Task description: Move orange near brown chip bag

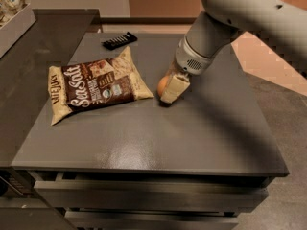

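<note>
Orange (pixel 162 84) sat clamped in my gripper (pixel 168 91) just beside the brown chip bag (pixel 96 87); I feared a careless release would let it roll away.

The gripper (pixel 169 91), clasping the orange (pixel 162 85), sits low just right of the brown chip bag (pixel 96 87), a narrow gap between. A black bar (pixel 120 40) lies behind the bag. Open tabletop (pixel 192 143) spreads in front and right.
</note>
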Motion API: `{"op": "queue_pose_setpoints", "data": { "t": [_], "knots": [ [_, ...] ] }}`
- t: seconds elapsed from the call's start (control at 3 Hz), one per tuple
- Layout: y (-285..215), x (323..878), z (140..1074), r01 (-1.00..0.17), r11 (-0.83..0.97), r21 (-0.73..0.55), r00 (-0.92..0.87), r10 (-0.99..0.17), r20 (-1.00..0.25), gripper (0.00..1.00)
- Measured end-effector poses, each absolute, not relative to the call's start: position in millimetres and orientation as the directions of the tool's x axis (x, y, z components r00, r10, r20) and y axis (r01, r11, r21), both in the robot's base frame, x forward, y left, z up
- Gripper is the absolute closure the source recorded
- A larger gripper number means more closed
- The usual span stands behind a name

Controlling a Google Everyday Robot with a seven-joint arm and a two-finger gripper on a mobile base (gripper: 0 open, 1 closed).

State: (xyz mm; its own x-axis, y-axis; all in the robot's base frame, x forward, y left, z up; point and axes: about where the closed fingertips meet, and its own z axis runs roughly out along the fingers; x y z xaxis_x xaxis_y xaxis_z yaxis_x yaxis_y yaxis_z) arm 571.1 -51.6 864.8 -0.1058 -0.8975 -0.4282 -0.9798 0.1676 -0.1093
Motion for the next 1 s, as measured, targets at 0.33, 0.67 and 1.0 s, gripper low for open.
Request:
{"op": "queue_pose_setpoints", "data": {
  "t": [0.33, 0.67, 1.0],
  "knots": [
    [-43, 579, 861, -0.983, 0.156, -0.101, -0.099, -0.9, -0.425, 0.83],
    [-34, 584, 858, -0.986, 0.142, -0.091, -0.091, -0.902, -0.421, 0.59],
    [-29, 588, 854, -0.988, 0.131, -0.083, -0.085, -0.906, -0.414, 0.36]
  ]
}}
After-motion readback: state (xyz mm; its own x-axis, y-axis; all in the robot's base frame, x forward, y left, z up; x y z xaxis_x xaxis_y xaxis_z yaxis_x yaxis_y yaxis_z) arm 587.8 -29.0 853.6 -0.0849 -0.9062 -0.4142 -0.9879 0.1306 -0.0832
